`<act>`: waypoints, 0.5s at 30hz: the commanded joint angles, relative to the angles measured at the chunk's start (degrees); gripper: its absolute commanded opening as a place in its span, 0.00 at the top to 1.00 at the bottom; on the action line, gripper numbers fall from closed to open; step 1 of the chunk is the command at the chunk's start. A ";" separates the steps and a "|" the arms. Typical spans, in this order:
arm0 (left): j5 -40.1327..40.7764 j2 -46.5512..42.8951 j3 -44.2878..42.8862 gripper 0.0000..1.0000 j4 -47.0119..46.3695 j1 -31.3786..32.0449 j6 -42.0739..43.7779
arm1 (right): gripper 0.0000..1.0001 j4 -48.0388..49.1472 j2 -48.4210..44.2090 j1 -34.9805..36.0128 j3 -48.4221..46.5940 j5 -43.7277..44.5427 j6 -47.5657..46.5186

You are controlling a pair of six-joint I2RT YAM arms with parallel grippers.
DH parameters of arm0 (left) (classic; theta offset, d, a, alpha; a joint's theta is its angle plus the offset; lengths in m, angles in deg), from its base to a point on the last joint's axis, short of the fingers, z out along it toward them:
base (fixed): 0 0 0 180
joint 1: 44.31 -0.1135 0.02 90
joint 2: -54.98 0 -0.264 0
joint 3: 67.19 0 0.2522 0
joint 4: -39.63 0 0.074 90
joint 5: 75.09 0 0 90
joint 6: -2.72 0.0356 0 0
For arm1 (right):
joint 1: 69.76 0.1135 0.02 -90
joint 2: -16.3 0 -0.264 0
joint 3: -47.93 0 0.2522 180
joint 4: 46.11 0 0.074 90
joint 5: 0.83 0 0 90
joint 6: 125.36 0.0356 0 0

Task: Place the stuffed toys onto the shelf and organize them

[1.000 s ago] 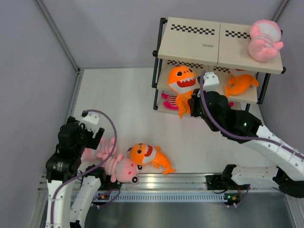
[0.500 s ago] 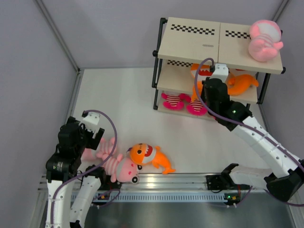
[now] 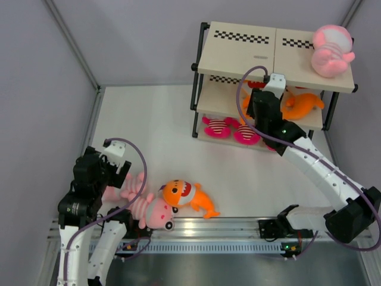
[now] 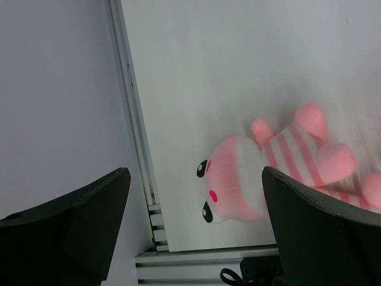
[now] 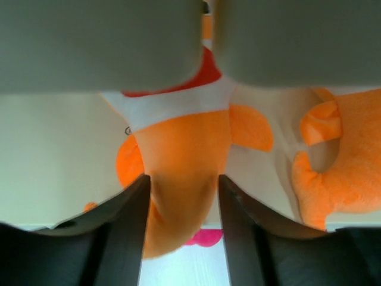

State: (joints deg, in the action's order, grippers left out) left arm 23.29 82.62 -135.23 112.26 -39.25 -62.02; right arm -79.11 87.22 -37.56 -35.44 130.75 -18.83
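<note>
The shelf (image 3: 238, 53) stands at the back right. My right gripper (image 3: 257, 98) reaches into its middle tier, open, its fingers on either side of an orange shark (image 5: 178, 149) that rests on the board (image 5: 53, 155). A second orange shark (image 3: 303, 104) lies to the right on that tier. Three magenta creatures (image 3: 217, 127) sit on the bottom tier, and a pale pink doll (image 3: 330, 50) on top. On the floor lie another orange shark (image 3: 187, 195) and two pink striped dolls (image 3: 143, 205). My left gripper (image 4: 195, 173) hovers open above those dolls (image 4: 268, 179).
Grey walls enclose the white floor, and a metal rail (image 3: 226, 229) runs along the near edge by the arm bases. The left wall's frame strip (image 4: 134, 119) is close to my left gripper. The shelf's black posts (image 3: 196, 89) flank the tiers.
My right arm carried the orange shark from in front of the shelf into the middle tier, then its jaws opened. The left arm and the floor toys stayed put.
</note>
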 commanded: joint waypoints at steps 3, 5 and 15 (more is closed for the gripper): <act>-0.21 -0.57 0.76 0.01 -0.16 -0.23 0.06 | 0.37 -0.09 -0.77 -0.74 -2.47 -1.06 -0.01; -0.12 -0.48 0.84 0.01 -0.25 -0.23 0.23 | 0.34 -0.35 -3.49 -0.65 -1.16 -1.68 0.69; -0.73 -0.74 1.46 0.01 -0.16 -0.23 -0.03 | 0.29 -4.13 -13.52 10.58 -0.98 -6.59 -9.93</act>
State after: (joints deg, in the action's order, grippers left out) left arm 23.25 82.51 -134.49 112.55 -39.25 -62.02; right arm -82.76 76.27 -32.14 -35.46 128.26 -22.52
